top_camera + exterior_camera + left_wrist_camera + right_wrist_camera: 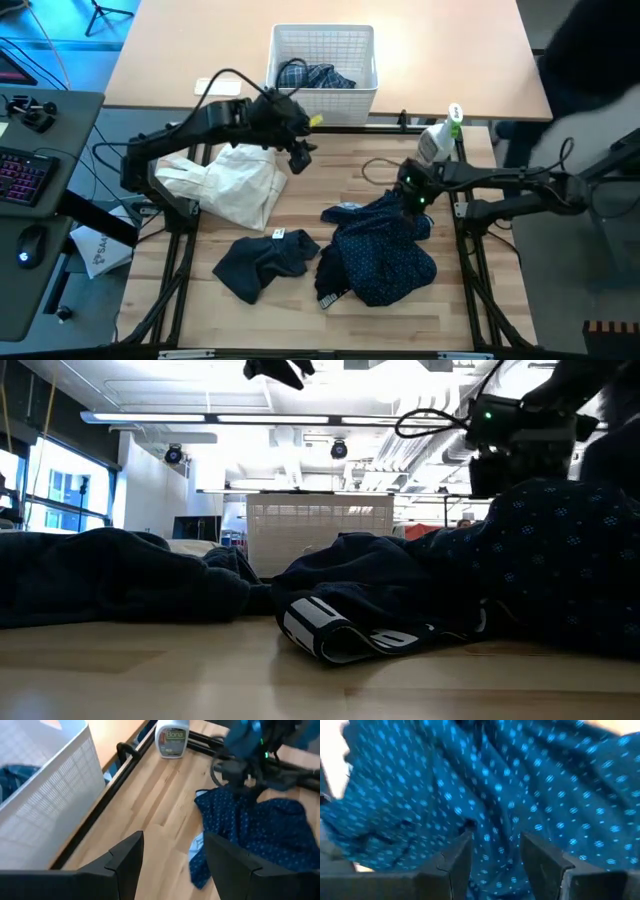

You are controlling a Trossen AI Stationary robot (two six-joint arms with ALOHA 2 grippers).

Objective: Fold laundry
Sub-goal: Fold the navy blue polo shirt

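Note:
The navy shirt with tiny white dots [385,248] lies crumpled on the wooden table at the right. My right gripper [414,204] hovers over its far edge, fingers apart, and dotted cloth [485,780] fills its wrist view. A dark grey piece [262,262] lies bunched near the middle front. The blue-and-white plaid shirt [316,77] lies in the white basket [285,50]. My left gripper [298,152] hangs open in the air in front of the basket, with nothing between its fingers [127,852]. My right gripper slants down from the table's right at the far part of the navy shirt [492,827]. The cloth lies just beyond its parted fingertips [462,845]. I cannot tell whether they touch it.
A cream garment [232,185] lies at the table's left. At the far right stands a spray bottle [440,138], with a loop of cable [378,168] beside it. A black rail [125,757] runs between the table and the basket. Bare wood [340,170] shows in the middle.

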